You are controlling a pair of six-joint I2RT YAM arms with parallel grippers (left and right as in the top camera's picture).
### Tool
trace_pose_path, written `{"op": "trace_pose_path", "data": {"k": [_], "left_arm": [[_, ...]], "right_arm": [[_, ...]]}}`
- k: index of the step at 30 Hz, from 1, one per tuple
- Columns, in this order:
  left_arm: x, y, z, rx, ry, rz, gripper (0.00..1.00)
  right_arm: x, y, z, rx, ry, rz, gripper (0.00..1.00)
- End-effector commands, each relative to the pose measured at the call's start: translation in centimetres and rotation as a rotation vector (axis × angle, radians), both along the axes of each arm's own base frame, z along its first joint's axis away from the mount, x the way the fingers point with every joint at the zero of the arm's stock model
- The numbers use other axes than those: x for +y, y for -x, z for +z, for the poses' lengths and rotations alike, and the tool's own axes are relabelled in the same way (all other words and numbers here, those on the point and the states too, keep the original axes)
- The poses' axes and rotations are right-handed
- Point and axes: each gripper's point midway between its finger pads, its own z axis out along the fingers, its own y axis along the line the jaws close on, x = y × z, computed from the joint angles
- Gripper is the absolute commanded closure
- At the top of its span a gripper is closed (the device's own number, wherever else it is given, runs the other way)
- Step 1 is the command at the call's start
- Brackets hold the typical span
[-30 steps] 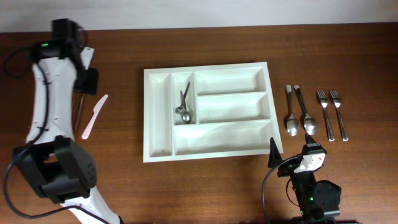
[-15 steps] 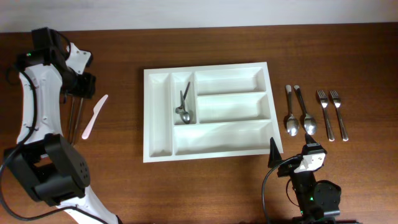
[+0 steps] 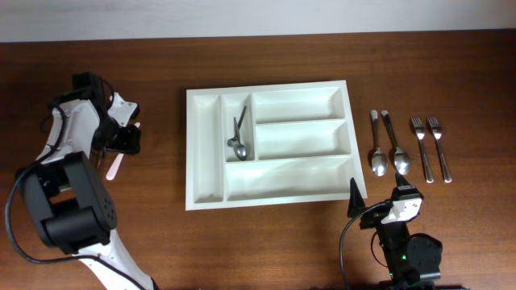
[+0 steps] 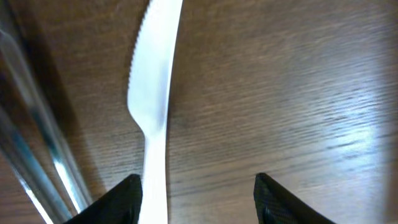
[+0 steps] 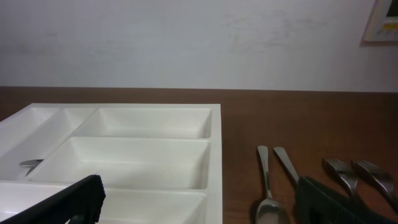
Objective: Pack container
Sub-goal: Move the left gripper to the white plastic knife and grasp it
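The white cutlery tray lies in the middle of the table and also shows in the right wrist view. Two small metal spoons lie in its second narrow compartment. A white plastic knife lies left of the tray. My left gripper is open, low over the knife. In the left wrist view the knife runs between the open jaws, close to the left finger. My right gripper is open and empty near the front edge, right of the tray; its jaws face the tray.
Two metal spoons and two forks lie in a row right of the tray; the spoons also show in the right wrist view. Thin metal utensils lie just left of the plastic knife.
My left arm has swung from the back left corner toward the plastic knife, and its gripper now sits low over it. The right arm has not moved.
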Motion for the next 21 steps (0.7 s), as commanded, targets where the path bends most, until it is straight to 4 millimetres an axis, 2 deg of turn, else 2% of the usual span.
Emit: {"op": "trace_pose_path", "data": {"k": [1,5,16,21], "left_arm": [[0.4,0.8,-2.0,0.053,-0.02,-0.017,0.42],[0.7,0.9,-3.0,0.073,-0.035,-0.016,0.42],[1.6,-0.3,-3.0,0.026,-0.076,-0.012,0.43],[1.6,-0.5,-3.0,0.018,-0.078,-0.012,0.47]], "right_arm": [[0.0,0.0,-0.2,0.005,-0.007,-0.004,0.01],[0.0,0.0,-0.2,0.005,-0.007,-0.004,0.01],[0.0,0.0,-0.2,0.005,-0.007,-0.004,0.01],[0.0,0.0,-0.2,0.005,-0.007,-0.004,0.02]]}}
